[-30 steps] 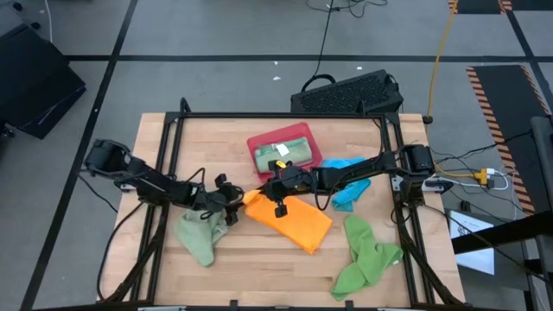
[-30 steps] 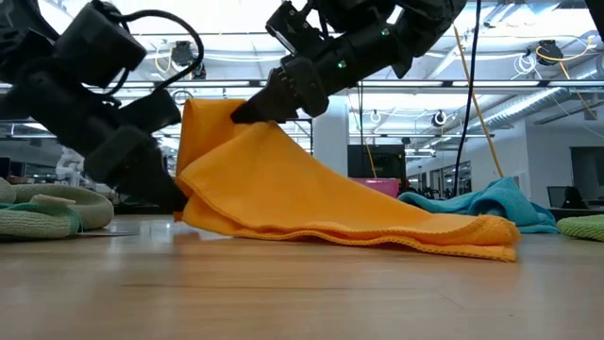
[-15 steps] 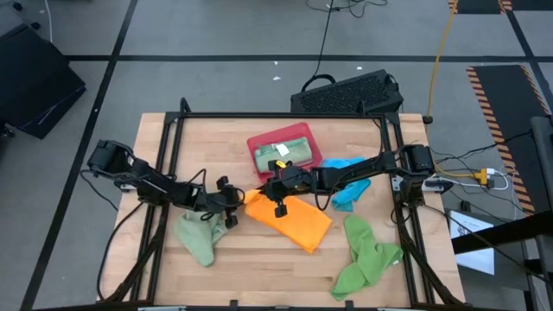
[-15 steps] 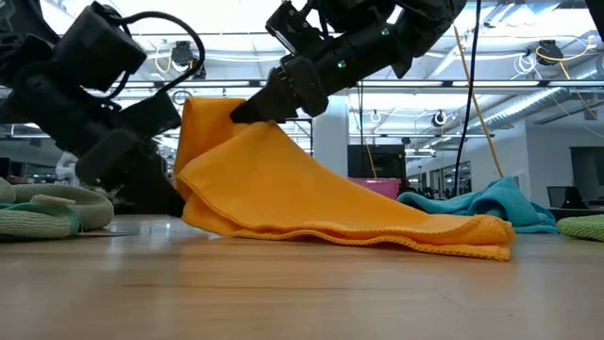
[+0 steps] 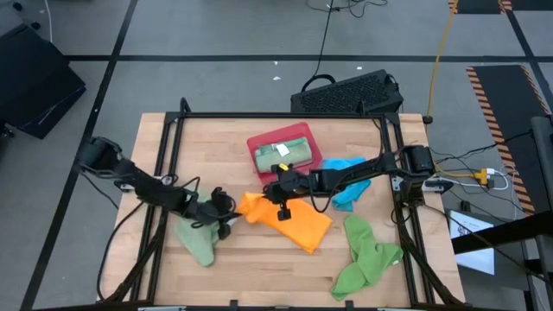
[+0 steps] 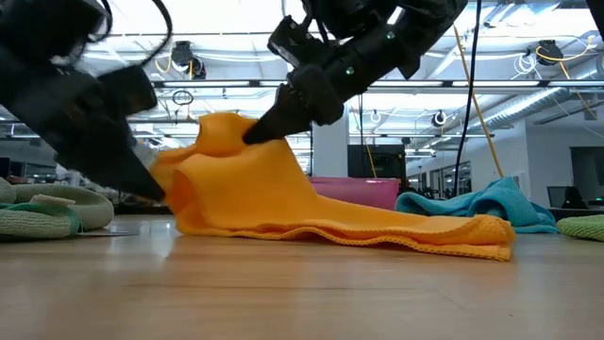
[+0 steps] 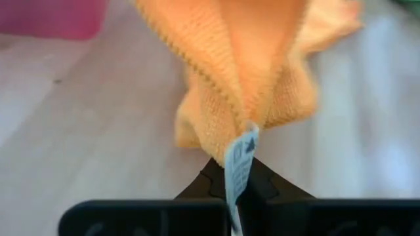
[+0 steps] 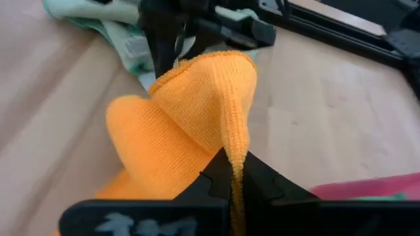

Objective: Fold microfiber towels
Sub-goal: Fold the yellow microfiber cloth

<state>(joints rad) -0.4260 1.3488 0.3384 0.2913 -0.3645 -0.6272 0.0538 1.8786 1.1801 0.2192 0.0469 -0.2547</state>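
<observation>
The left tool [image 5: 226,210] and the right tool [image 5: 266,193] each pinch a corner of the orange towel [image 5: 294,220] lying mid-table [image 5: 259,259]. If they pull apart unevenly, a corner could slip free.

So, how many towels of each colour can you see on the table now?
Orange towel: 1
Sage green towels: 2
Bright blue towel: 1
Bright green towel: 1
Total: 5 in view
</observation>
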